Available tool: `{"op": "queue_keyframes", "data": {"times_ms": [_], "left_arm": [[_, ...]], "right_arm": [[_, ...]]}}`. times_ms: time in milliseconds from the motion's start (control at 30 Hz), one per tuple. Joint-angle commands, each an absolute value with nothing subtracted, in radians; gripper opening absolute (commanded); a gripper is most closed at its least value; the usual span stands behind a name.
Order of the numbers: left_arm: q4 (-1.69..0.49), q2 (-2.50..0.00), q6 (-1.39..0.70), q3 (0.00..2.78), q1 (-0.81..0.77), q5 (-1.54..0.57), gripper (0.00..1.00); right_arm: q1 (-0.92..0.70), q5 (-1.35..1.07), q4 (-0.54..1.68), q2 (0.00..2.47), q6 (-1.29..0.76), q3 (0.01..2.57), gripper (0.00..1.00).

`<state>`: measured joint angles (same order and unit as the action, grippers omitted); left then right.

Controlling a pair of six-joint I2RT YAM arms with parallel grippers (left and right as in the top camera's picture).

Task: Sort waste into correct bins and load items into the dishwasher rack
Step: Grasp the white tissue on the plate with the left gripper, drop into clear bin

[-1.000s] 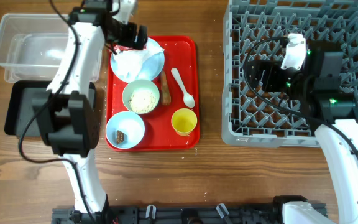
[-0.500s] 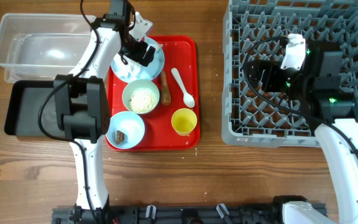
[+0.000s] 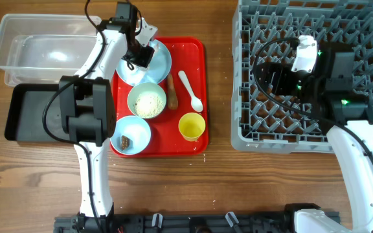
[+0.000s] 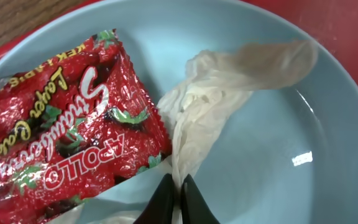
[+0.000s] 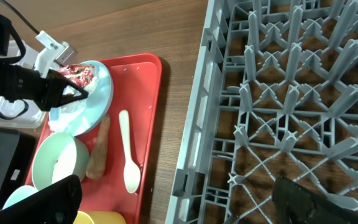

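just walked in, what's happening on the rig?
Left pincer is at the blue plate, pinching the white tissue beside the snack wrapper. Right pincer hangs open over the dishwasher rack, holding nothing. Bowls, spoon and cup sit on the red tray; nothing loaded yet.

light: bright, even | shadows: soft | glare: small glint on plate [image 4: 328, 186] | focus: overhead sharp, wrist close-up softer
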<state>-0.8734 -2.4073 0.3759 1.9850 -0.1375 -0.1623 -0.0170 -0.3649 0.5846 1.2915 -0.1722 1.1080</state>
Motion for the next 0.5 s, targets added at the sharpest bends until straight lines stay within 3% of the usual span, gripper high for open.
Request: {"op": "queue_keyframes", "data": {"times_ms": [0,167,467], "left_arm": [[-0.899,-2.383,0.233,1.999,-0.139,-0.167,0.04],[-0.904,-2.171,0.08,2.005,-0.139,-0.168,0.04],[-0.895,-1.866,0.069,2.005,-0.117,-0.189,0.04]], "right_arm": [[-0.02,-0.352,0.585,1.299,-0.184,1.132,1.0],[-0.02,-0.337,0.585,1.299,-0.184,1.132,1.0],[-0.02,-0.337,0.585,1.299,-0.184,1.132,1.0]]}}
